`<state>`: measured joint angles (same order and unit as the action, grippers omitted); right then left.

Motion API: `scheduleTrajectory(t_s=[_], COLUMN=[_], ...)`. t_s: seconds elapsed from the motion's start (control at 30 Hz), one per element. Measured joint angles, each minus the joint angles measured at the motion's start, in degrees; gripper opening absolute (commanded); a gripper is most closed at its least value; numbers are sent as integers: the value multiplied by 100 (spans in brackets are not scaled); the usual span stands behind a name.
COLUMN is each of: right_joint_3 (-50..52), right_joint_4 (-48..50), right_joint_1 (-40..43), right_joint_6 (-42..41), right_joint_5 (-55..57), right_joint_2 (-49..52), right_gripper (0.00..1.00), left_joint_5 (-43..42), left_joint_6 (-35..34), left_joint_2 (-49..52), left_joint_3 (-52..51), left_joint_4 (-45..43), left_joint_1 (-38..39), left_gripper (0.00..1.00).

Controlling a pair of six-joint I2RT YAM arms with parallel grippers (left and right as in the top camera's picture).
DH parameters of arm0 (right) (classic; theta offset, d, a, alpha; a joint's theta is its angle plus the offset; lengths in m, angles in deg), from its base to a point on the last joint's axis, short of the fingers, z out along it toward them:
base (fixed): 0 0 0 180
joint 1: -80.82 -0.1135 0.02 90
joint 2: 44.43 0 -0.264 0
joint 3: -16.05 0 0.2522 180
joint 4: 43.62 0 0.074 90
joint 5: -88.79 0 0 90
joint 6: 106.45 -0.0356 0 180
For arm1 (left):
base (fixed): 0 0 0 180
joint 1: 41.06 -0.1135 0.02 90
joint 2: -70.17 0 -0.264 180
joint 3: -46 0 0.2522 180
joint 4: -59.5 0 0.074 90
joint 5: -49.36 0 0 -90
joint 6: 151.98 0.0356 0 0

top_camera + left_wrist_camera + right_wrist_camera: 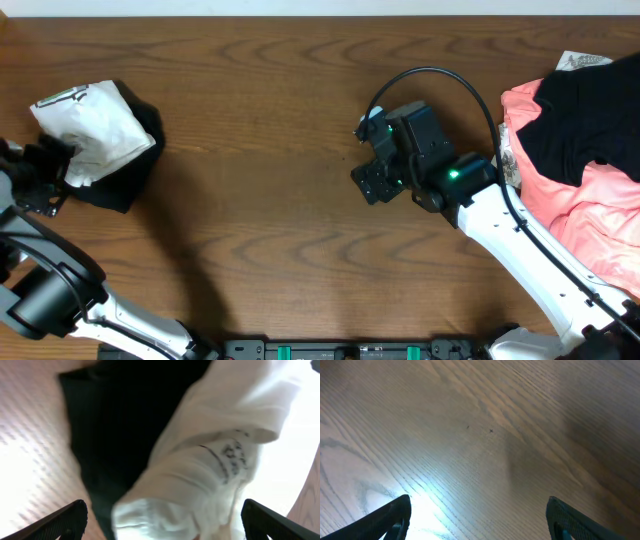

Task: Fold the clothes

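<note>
A wooden table (250,80) carries a loose heap at its right edge, a black garment (580,120) lying on a pink garment (590,210). Far left, a folded white garment (95,125) lies atop a dark cloth (125,185). The left gripper (162,517) is spread wide, with white fabric between its fingers, unclamped. The right gripper (477,515), spread slightly less, hangs empty over bare wood mid-table.

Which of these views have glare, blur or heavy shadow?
Overhead: sharp, evenly lit, soft shadows on the table. Left wrist: the white garment is blurry, overexposed at right. Right wrist: glare patch low left, shadow upper right.
</note>
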<state>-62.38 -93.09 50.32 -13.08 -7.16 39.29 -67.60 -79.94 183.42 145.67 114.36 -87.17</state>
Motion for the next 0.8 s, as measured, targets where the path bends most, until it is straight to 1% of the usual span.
scheduleTrajectory(t_s=[0.23,0.47,0.53,0.6,0.73,0.8], right_joint_3=[0,0,0,0,0,0], right_joint_4=[0,0,0,0,0,0], right_joint_1=[0,0,0,0,0,0], right_joint_6=[-2,-2,-2,-2,-2,-2], right_joint_5=[0,0,0,0,0,-2], right_joint_2=[0,0,0,0,0,0], right_gripper=[84,84,84,84,84,84], left_joint_5=[0,2,2,0,28,42], left_joint_6=[2,37,39,37,37,72], left_joint_2=[208,343,343,343,343,343], left_joint_3=[-2,-9,-9,-9,-9,-11], left_joint_4=[-24,-63,-63,-63,-63,-66], left_joint_1=[339,424,422,424,422,422], left_gripper=[98,98,100,93,70,62])
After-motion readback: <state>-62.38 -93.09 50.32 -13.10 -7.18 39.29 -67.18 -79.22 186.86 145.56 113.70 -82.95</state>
